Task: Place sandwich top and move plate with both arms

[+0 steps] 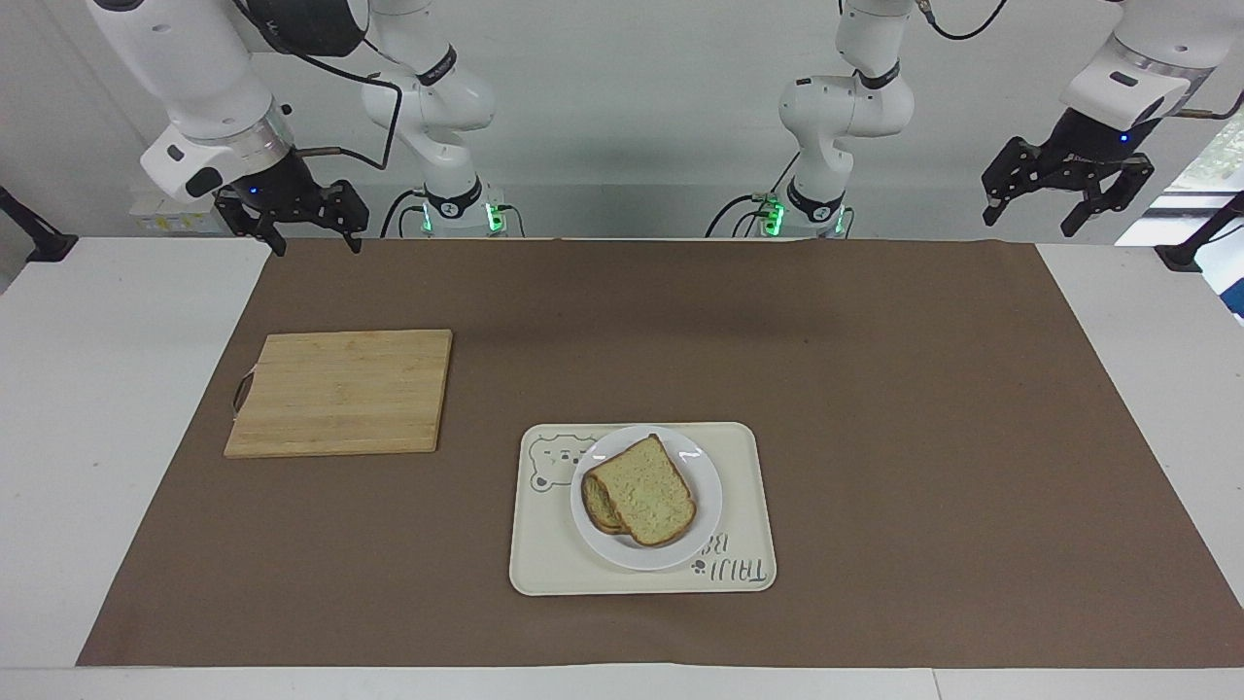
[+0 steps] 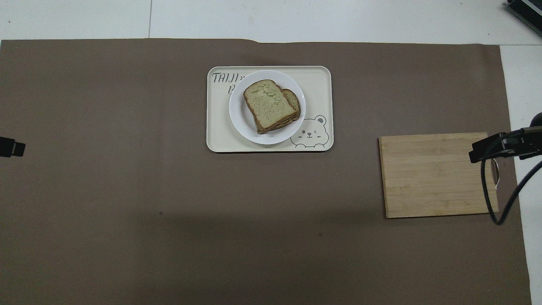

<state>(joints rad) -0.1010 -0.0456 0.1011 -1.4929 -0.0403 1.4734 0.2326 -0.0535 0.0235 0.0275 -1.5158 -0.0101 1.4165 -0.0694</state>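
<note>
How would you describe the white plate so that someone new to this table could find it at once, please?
Start at the brown mat covering the table and find the cream tray with a bear drawing, farther from the robots than the wooden cutting board. The plate sits on that tray. It is the only round white thing, and it carries the stacked bread slices.

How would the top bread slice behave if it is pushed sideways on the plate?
The sandwich top lies askew on a lower slice, so it would probably slide off. It looks soft and may dent. The plate looks glossy, so the stack could skid.
</note>
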